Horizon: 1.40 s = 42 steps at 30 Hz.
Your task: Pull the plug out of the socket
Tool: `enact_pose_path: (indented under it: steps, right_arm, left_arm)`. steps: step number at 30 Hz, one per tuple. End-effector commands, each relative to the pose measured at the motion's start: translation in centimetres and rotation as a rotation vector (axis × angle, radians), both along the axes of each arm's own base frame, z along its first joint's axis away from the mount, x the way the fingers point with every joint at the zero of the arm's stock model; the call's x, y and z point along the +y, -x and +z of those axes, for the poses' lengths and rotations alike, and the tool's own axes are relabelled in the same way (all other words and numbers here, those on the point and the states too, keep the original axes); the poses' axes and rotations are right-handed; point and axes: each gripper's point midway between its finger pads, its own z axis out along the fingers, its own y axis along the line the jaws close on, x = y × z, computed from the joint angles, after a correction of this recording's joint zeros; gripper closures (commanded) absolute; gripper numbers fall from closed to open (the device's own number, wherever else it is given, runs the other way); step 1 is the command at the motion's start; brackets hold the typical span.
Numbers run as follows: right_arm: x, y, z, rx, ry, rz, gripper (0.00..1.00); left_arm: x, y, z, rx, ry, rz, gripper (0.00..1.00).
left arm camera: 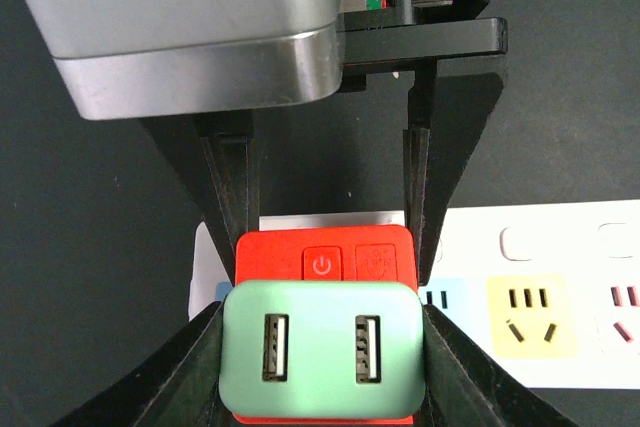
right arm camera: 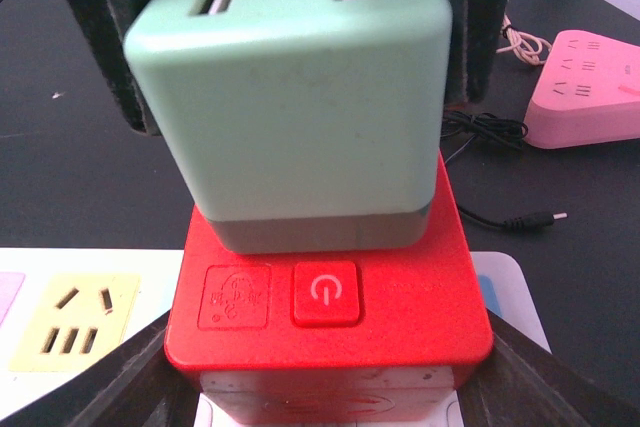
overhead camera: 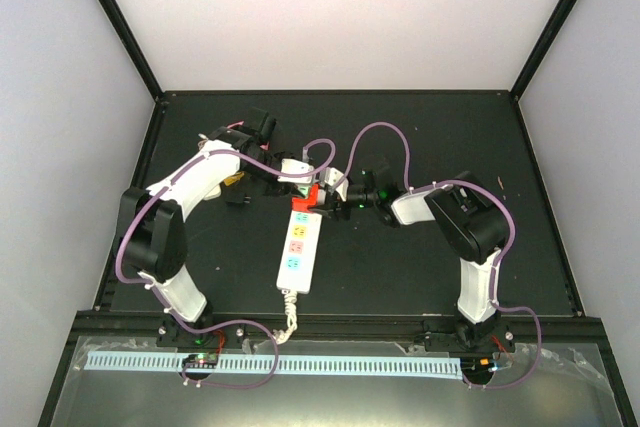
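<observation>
The socket is a long white strip with pastel outlet faces, lying lengthwise mid-table. A red adapter block with a power button sits on its far end. The plug, a mint-green cube with two USB ports, stands on top of the red block, its grey base against it. My left gripper is shut on the plug's two sides. My right gripper is shut on the red block's sides, low down by the strip. From above, both grippers meet at the strip's far end.
The strip's bundled white cord trails toward the near table edge. In the right wrist view, a pink power strip and a thin black cable lie beyond the block. Black table spreads around, walled by white panels.
</observation>
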Motion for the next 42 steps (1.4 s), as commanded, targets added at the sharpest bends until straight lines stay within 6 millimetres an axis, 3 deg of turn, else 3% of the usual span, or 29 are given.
enact_pose_path:
  steps: [1, 9, 18, 26, 33, 42]
  right_arm:
    - [-1.4, 0.5, -4.3, 0.130, 0.105, -0.048, 0.99]
    - [-1.4, 0.5, -4.2, 0.127, 0.103, -0.047, 0.99]
    - [-1.4, 0.5, -4.2, 0.128, 0.104, -0.047, 0.99]
    - [-1.4, 0.4, -4.2, 0.130, 0.104, -0.048, 0.99]
    - [-1.4, 0.4, -4.2, 0.131, 0.104, -0.049, 0.99]
    - [-1.4, 0.3, -4.2, 0.135, 0.105, -0.052, 0.99]
  left_arm:
    - [-2.2, 2.1, 5.0, -0.084, 0.146, -0.107, 0.82]
    - [-2.4, 1.2, 5.4, 0.031, 0.126, -0.022, 0.83]
    - [-2.5, 1.9, 5.6, 0.078, 0.131, -0.053, 0.83]
    - [-1.0, 1.9, 5.4, 0.078, 0.079, -0.010, 0.83]
    - [3.0, 1.8, 6.1, 0.051, 0.030, 0.109, 0.82]
    - [11.3, 2.1, 3.6, 0.108, -0.167, 0.274, 0.81]
